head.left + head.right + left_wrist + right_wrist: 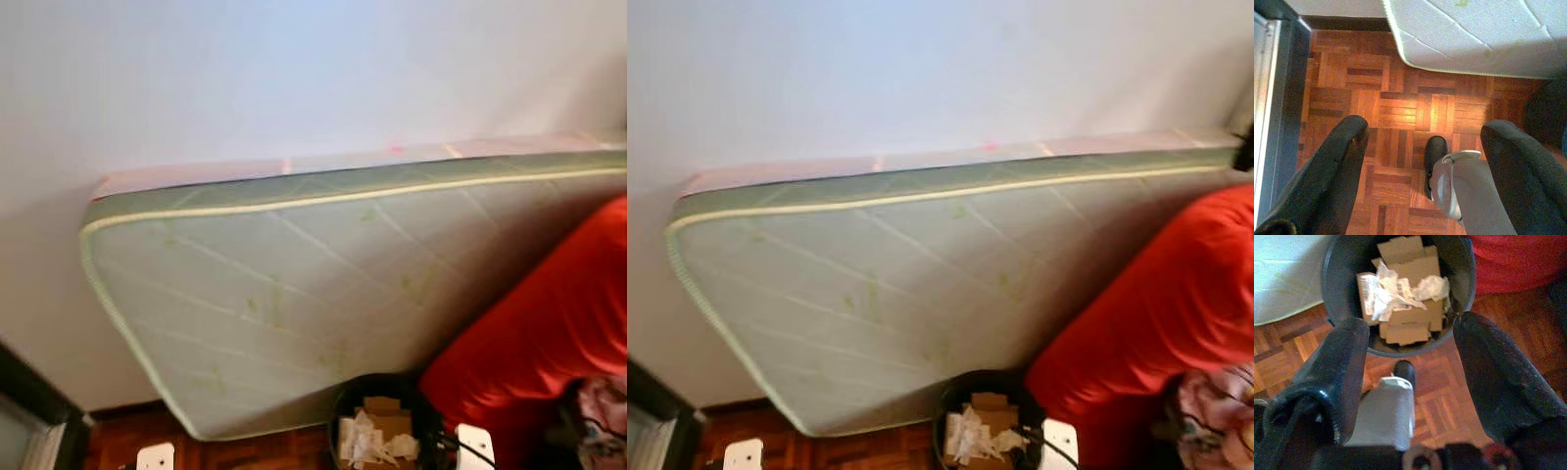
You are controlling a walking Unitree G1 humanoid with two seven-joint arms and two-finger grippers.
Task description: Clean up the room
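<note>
Right gripper (1408, 382) is hanging with fingers spread, empty, just above the black bin (1332, 289); dropping lower risks tipping its cardboard (1405, 313)

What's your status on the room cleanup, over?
Left end effector open over bare wood floor, right end effector open above the bin. Bin holds cardboard and crumpled paper. Mattress leans on the wall behind it.
</note>
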